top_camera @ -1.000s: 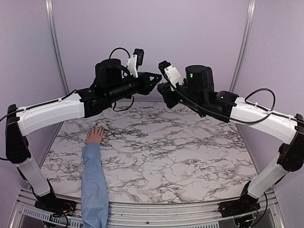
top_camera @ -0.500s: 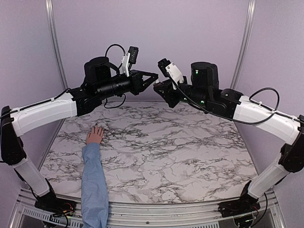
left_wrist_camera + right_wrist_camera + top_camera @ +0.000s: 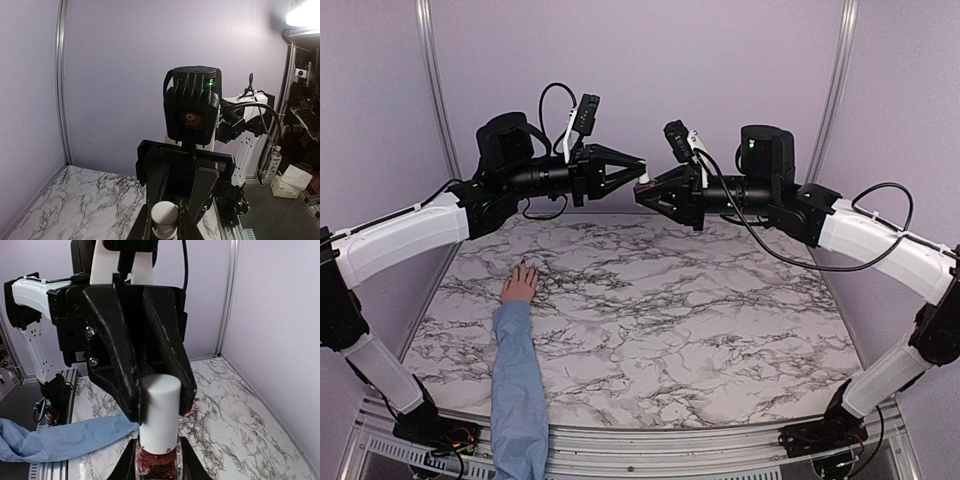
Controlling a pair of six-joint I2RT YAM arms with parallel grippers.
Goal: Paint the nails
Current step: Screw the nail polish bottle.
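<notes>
A light-skinned hand [image 3: 520, 285] in a light blue sleeve [image 3: 518, 380] lies flat on the marble table's left side; its nails are too small to make out. High above the table's back, my two grippers meet tip to tip. My right gripper [image 3: 640, 194] [image 3: 156, 460] is shut on the glass body of a small bottle of red glitter polish [image 3: 156, 466]. Facing it, my left gripper [image 3: 642, 178] [image 3: 165, 220] is shut on the bottle's white cap [image 3: 160, 410] [image 3: 165, 214]. In the right wrist view the sleeve [image 3: 65, 437] shows below, the hand mostly hidden behind the left gripper.
The marble table [image 3: 700, 320] is bounded by lilac walls behind and at both sides, with metal corner posts [image 3: 432, 90]. Both arms reach over the table's back half, well above its surface. The sleeved forearm runs from the near edge up the left side.
Both wrists have risen and swung outward, so the grippers now point level at each other. The bottle stays held between them. The hand has not moved.
</notes>
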